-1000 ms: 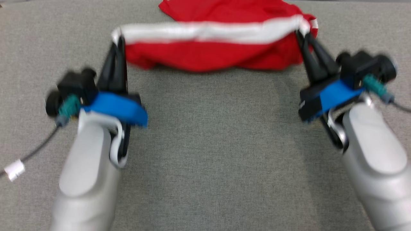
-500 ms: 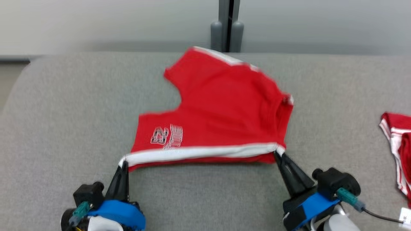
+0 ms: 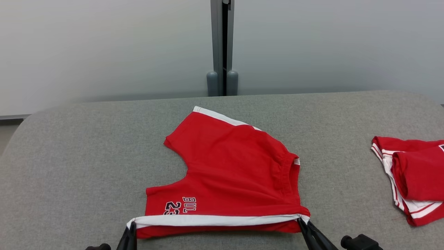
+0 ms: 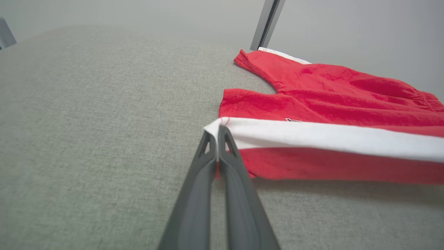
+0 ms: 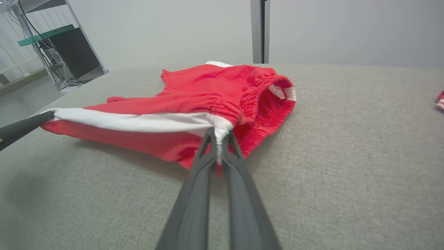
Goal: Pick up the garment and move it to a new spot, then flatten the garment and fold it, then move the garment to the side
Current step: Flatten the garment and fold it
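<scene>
Shorts (image 3: 229, 166), red with a white band (image 3: 215, 219), are spread near the middle of the grey table (image 3: 69, 156), closer to its near edge. The white band is stretched taut along the near side and held slightly off the surface, while the rest of the fabric is laid flat behind it toward the far edge. The left gripper (image 4: 218, 130) is pressed together on the band's left corner. The right gripper (image 5: 218, 133) is clamped on the band's right corner, beside the elastic waist. Printed lettering (image 3: 180, 206) is seen near the left corner. A second red and white garment (image 3: 412, 173) is laid by the table's right edge, well apart from the shorts.
</scene>
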You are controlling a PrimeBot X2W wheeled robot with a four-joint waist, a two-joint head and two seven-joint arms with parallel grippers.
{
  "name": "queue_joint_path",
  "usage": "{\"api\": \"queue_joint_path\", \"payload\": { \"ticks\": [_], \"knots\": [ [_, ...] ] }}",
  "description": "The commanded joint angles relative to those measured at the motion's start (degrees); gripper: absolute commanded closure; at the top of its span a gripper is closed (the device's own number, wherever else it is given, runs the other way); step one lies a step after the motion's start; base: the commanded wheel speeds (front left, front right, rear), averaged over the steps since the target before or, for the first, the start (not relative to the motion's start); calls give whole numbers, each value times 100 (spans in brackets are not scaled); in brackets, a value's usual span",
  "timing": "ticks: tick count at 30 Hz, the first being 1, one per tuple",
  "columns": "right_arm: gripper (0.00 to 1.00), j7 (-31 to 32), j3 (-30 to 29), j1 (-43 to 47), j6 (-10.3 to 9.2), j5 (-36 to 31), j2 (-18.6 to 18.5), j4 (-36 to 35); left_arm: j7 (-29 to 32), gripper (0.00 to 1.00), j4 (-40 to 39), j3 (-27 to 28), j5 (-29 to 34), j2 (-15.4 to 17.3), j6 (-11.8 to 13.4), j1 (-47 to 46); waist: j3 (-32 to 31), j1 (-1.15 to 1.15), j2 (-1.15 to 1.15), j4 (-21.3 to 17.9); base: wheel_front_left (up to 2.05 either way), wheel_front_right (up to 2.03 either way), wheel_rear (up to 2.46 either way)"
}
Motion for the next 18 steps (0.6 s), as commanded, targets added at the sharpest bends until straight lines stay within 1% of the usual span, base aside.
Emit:
{"api": "queue_joint_path", "payload": {
  "ticks": [1,5,8,11,13,16,18],
  "knots": [
    [100,-28,-21,70,-2,4,21,-61,-24,100,-62,-26,20,1,-6,-113,20,2,2,-32,0,0,0],
    [100,-28,-72,-234,-2,88,103,-135,-24,100,-196,-209,105,16,-9,-664,291,2,2,-121,0,0,0],
    [100,-27,-168,-564,-1,336,278,-77,-24,100,-128,-328,103,184,-9,-1243,605,2,2,-236,0,0,0],
    [100,-27,-183,-1022,-2,606,431,93,-25,100,32,-553,28,425,-10,-1969,944,2,2,-375,0,0,0],
    [100,-25,-188,-1345,-1,755,503,291,-25,100,229,-803,-36,649,-10,-2472,1173,2,2,-455,0,0,0],
    [100,-26,-193,-1836,-1,922,589,564,13,100,498,-1306,-220,998,-11,-3234,1483,2,2,-572,0,0,0],
    [100,-26,-174,-2068,-2,1069,623,678,87,100,643,-1636,-449,1209,-11,-3651,1659,2,2,-662,0,0,0]
  ]
}}
